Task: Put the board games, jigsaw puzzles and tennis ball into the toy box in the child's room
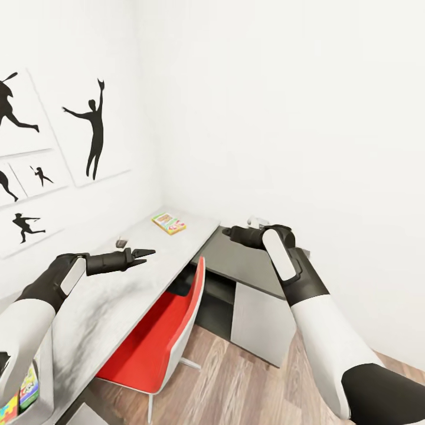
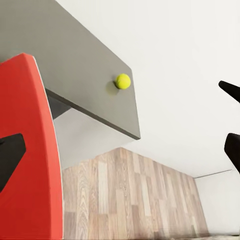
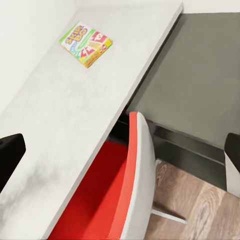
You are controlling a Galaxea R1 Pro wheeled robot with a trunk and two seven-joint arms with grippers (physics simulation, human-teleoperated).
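- Head view: my left hand point(image 1: 146, 254) hangs over the white bench point(image 1: 118, 295), fingers parted a little and holding nothing. The Skip-Bo game point(image 1: 169, 223) lies flat on the bench's far end, near the corner of the room, well ahead of that hand. My right hand point(image 1: 227, 232) reaches over the grey wing point(image 1: 248, 262) of the bench; from here I cannot tell how its fingers stand. A red chair point(image 1: 168, 333) is tucked in below the white top, on the wood floor point(image 1: 236, 378). Black baseball-player silhouettes point(image 1: 94, 130) fill the panels on the left wall. At the lower left edge, bright printed pieces point(image 1: 18, 395) sit in a light container; I cannot tell what they are.

- Left wrist view: the two dark fingertips point(image 2: 11, 152) stand wide apart with nothing between them. The ball point(image 2: 123, 81) rests on the grey wing point(image 2: 75, 65), near its edge, well away from the fingers. The red chair point(image 2: 30, 160) stands close in, with the wood floor point(image 2: 130, 200) beyond.

- Right wrist view: my right hand's fingers point(image 3: 10, 155) are spread wide and empty. The Skip-Bo game point(image 3: 86, 43) lies flat on the white bench point(image 3: 75, 130), close to the wall. The grey wing point(image 3: 200, 75) joins the white top alongside, and the chair point(image 3: 125, 195) sits tucked under the bench's edge.
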